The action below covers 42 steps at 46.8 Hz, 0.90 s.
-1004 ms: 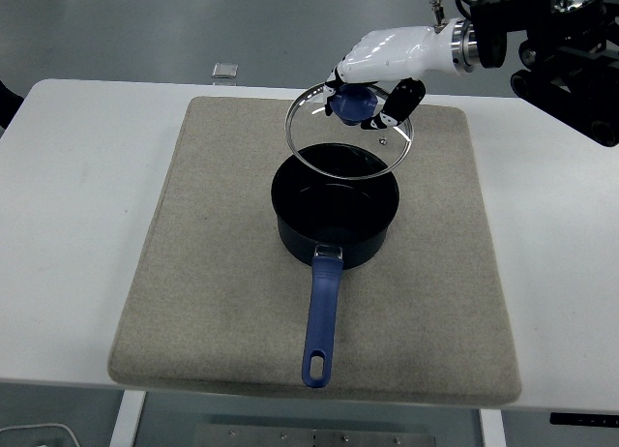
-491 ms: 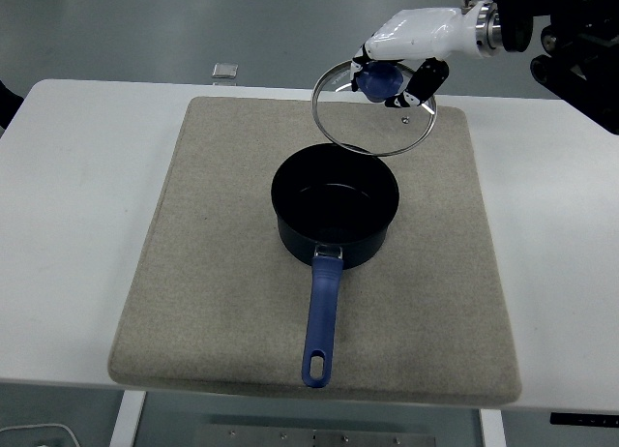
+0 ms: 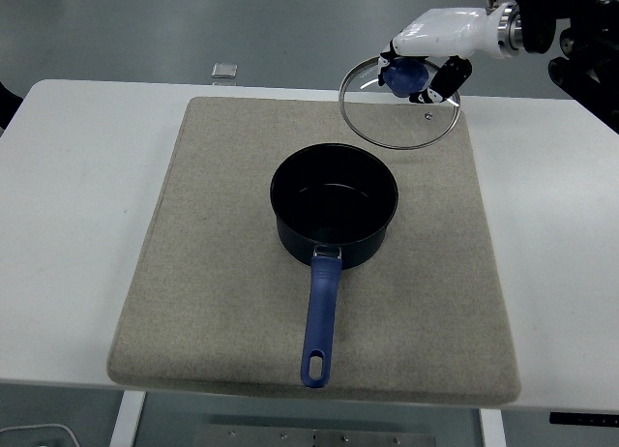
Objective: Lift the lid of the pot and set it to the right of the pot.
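Observation:
A dark pot [image 3: 334, 206] with a long blue handle [image 3: 319, 316] stands uncovered in the middle of a beige mat [image 3: 222, 273]. Its glass lid [image 3: 399, 104] hangs tilted in the air above the mat's far right corner, up and to the right of the pot. My right hand [image 3: 426, 60], white with black fingertips, is shut on the lid's blue knob [image 3: 404, 74]. The right arm enters from the top right corner. My left arm does not show.
The mat lies on a white table [image 3: 77, 195]. A small grey square object [image 3: 225, 71] sits at the table's far edge, left of centre. Bare mat lies to the right of the pot [image 3: 440, 234].
My right hand has carried the lid to the right, from over the pot's far rim to above the mat's far right corner. The pot has not moved.

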Each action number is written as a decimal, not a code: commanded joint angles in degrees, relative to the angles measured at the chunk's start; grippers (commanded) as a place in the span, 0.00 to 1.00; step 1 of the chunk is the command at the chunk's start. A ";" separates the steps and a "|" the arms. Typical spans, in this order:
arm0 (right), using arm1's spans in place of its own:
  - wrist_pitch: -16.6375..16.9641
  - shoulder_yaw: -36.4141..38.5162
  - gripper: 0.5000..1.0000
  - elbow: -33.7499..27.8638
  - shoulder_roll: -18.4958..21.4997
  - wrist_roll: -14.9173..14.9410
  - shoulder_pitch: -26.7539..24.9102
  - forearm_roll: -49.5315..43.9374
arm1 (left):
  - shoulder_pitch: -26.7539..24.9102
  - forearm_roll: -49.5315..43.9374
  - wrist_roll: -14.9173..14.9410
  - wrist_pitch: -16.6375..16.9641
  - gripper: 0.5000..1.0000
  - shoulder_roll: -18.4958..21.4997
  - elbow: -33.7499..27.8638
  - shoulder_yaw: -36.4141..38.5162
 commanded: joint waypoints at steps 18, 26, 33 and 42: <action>-1.05 -1.54 0.00 -1.89 -1.04 0.00 -2.77 -0.10 | 0.01 0.07 0.00 0.00 1.00 0.00 0.00 0.02; -1.75 -1.54 0.00 -3.30 -1.13 0.00 -4.09 -0.10 | 0.01 -0.01 0.00 0.00 1.00 0.00 0.00 0.02; -2.19 -1.54 0.00 -3.48 -1.31 0.00 -4.79 -0.10 | 0.01 -0.01 0.00 0.00 1.00 0.00 0.00 0.02; -2.89 -2.68 0.00 -3.48 -2.10 0.00 -5.93 -0.19 | 0.01 -0.01 0.00 0.00 1.00 0.00 0.00 0.02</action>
